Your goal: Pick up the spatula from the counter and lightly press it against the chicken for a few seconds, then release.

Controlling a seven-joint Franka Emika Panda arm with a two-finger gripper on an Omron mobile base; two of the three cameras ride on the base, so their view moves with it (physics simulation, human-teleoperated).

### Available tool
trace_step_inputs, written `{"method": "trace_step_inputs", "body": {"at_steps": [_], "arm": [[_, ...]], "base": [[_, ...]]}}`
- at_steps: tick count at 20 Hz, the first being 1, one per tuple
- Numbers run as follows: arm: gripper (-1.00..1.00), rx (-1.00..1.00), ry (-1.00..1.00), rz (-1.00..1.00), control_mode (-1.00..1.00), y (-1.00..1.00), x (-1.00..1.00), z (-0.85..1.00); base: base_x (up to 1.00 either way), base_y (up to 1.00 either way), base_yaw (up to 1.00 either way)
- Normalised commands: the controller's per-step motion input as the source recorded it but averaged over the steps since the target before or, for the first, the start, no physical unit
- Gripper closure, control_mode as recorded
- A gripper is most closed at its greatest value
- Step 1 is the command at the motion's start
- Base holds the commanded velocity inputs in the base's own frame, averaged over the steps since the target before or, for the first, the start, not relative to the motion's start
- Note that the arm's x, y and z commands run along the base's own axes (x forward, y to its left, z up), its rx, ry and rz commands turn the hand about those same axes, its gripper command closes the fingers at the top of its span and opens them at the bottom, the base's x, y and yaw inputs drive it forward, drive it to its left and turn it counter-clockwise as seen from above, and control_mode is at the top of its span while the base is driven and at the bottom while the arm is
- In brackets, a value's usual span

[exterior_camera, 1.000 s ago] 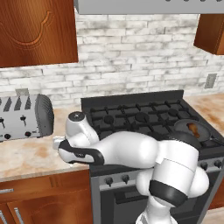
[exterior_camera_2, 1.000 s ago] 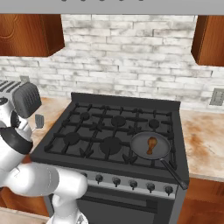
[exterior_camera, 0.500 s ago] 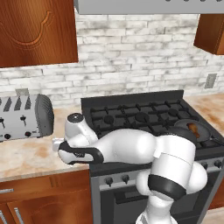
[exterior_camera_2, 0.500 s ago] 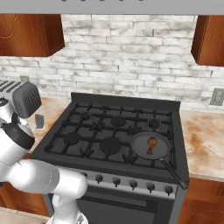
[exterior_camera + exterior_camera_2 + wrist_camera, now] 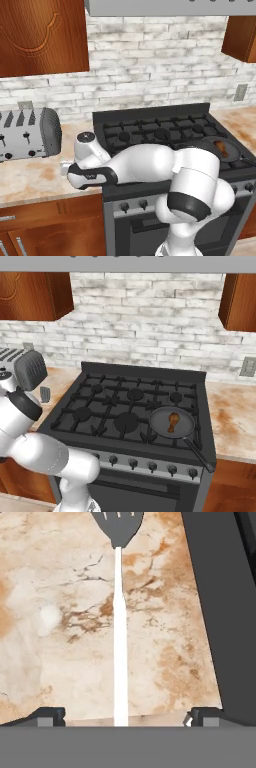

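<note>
Directly below the hand, the spatula (image 5: 120, 637) lies flat on the marbled counter (image 5: 55, 662). Its white handle runs between the gripper's (image 5: 128, 717) wide-spread tips, neither touching it. Well apart, the chicken (image 5: 171, 422) sits in a pan (image 5: 156, 417) on the stove (image 5: 115, 401).

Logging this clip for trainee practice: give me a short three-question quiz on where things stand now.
1. True or false: the gripper is shut on the spatula.
2. Where is the chicken? A) in the pan on the stove B) on a plate C) in a bowl
3. Fill in: the spatula's handle is ___.
Key: 1 false, jaws open either side of the handle; 2 A; 3 white.
</note>
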Motion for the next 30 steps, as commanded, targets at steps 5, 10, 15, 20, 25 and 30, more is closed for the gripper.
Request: {"method": "trace_step_inputs", "body": {"at_steps": [5,10,15,20,25,30], "arm": [[-1.0,-0.01,0.0,-0.01,-1.0,0.03,0.03,-0.08],[-1.0,-0.02,0.0,-0.01,-1.0,0.06,0.06,-0.09],[-1.0,-0.02,0.01,-0.02,-1.0,0.12,0.1,-0.09],[-1.0,-0.02,0.02,-0.02,-1.0,0.11,0.15,-0.09],[-1.0,-0.02,0.04,-0.03,-1.0,0.09,0.17,-0.11],[-1.0,-0.02,0.04,-0.03,-1.0,0.07,0.14,-0.13]], "base": [[0.0,0.0,0.0],[0.0,0.0,0.0],[0.0,0.0,0.0],[0.0,0.0,0.0],[0.0,0.0,0.0],[0.0,0.0,0.0]]}}
